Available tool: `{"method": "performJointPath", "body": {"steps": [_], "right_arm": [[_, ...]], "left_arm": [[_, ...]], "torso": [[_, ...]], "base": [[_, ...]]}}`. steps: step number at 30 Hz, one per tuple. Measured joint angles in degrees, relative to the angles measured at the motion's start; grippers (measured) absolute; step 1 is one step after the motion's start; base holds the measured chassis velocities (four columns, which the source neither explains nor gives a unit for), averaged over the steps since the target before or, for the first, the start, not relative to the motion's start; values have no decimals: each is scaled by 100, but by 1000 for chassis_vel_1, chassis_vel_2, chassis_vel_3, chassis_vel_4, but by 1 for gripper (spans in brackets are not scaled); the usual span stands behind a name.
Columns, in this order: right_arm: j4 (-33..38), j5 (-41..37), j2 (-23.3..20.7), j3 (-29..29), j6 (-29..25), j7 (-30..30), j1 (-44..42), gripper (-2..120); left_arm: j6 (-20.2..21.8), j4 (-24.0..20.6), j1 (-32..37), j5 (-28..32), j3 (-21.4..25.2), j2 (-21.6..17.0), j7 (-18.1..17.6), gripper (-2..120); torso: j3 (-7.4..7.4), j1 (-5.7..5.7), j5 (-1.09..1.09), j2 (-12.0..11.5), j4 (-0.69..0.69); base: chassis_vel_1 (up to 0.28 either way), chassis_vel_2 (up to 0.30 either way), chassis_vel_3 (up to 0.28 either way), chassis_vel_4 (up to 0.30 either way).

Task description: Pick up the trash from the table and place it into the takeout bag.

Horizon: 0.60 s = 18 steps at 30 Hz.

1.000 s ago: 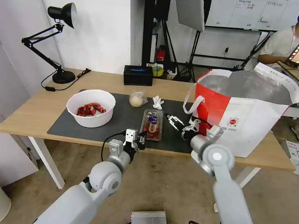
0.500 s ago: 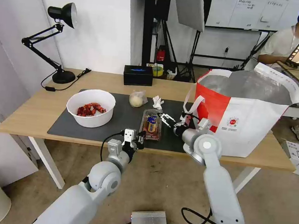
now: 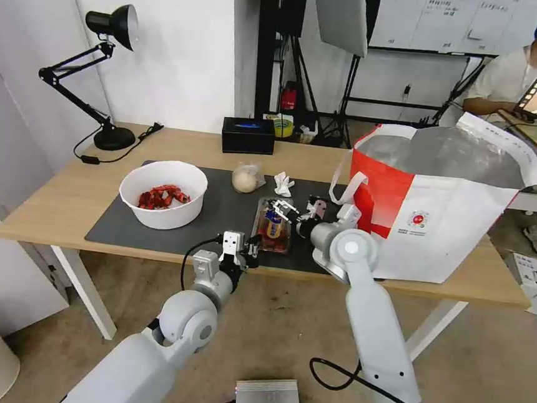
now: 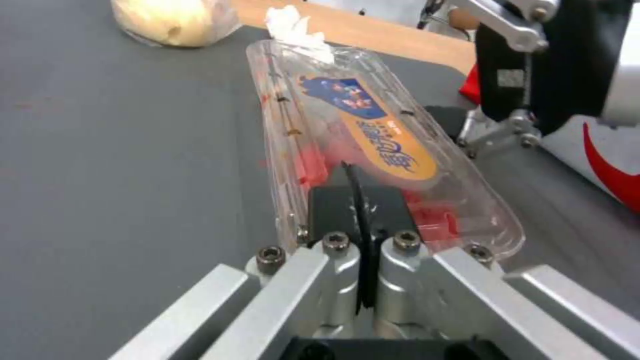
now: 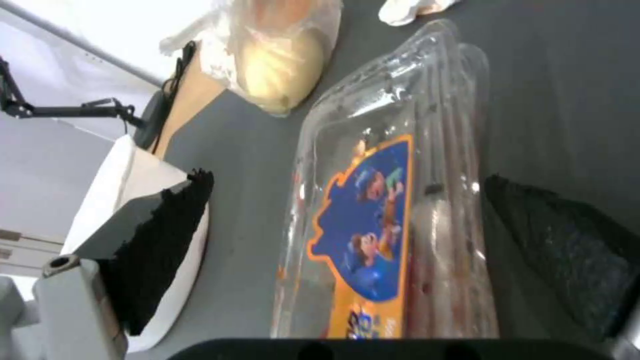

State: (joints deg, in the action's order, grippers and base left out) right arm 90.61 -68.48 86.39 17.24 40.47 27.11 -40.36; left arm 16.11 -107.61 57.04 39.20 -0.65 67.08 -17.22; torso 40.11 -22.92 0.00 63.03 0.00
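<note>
The long light-wood desk (image 3: 61, 202) stands on white legs over a worn beige floor, with a matte dark grey mat (image 3: 230, 214) covering its middle. At its right end sits the takeout bag (image 3: 444, 204), boxy and stiff, white with a red side panel, silver foil lining, white strap handles and a small round logo. A black jointed lamp (image 3: 104, 74) stands at the desk's far left corner against a pale wall, and a black rectangular box (image 3: 248, 136) sits at the far edge.

On the mat's left part is the smooth white round bowl (image 3: 164, 193) holding red shellfish scraps. Near the mat's front edge, between the bowl and the bag, lies the clear plastic clamshell tray (image 3: 272, 225), glossy and ribbed, with a blue-and-orange label and red bits inside. Beyond it rest the beige ball (image 3: 246, 178) in crinkled clear wrap and, just to its right, the crumpled white tissue (image 3: 282, 184).

The right end effector (image 3: 286, 209) hovers over the tray's far end, its black ridged fingers (image 5: 167, 250) spread wide on either side of the tray and gripping nothing. The left end effector (image 3: 242, 249) waits at the mat's front edge beside the tray's near end, its dark fingers (image 4: 360, 200) pressed together, empty.
</note>
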Motion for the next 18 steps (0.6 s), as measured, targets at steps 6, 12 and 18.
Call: {"method": "performJointPath", "body": {"steps": [6,12,18], "right_arm": [[-94,42,50,-54,46,105,80,100],[-112,61,102,-62,72,151,68,100],[-158,62,138,-61,82,159,48,100]], "left_arm": [[-7,-15,8,-2,7,23,-2,0],[-15,-31,24,-3,16,24,-2,0],[-24,-39,47,-7,28,33,-2,0]], "torso": [[0,0,0,0,0],[0,0,0,0,0],[0,0,0,0,0]], "base": [[0,0,0,0],[0,0,0,0],[0,0,0,0]]}}
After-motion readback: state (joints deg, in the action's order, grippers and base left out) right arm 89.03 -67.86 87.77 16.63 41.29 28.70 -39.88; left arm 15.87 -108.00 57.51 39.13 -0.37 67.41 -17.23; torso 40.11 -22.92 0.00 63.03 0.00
